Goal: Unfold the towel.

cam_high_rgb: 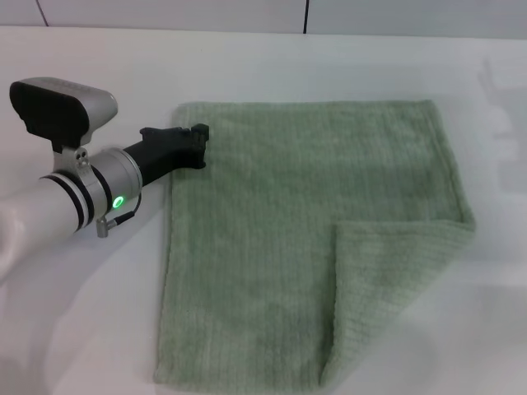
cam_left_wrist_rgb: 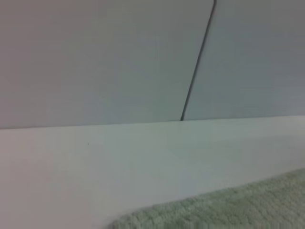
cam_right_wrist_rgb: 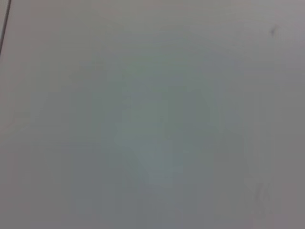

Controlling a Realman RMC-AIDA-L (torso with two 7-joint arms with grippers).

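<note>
The pale sage-green towel point(cam_high_rgb: 263, 247) lies spread on the white table point(cam_high_rgb: 82, 329). Its near right corner is folded back over it as a triangular flap point(cam_high_rgb: 387, 280). My left gripper point(cam_high_rgb: 198, 146) is black and sits low at the towel's left edge, close to the far left corner. The left wrist view shows a strip of the towel point(cam_left_wrist_rgb: 228, 210) just beyond the camera. My right gripper is out of view, and the right wrist view shows only a plain pale surface.
The table's far edge meets a grey panelled wall point(cam_high_rgb: 247, 12) with a dark seam point(cam_left_wrist_rgb: 195, 62). Bare tabletop surrounds the towel to the left, right and far side. The towel's near edge lies close to the bottom of the head view.
</note>
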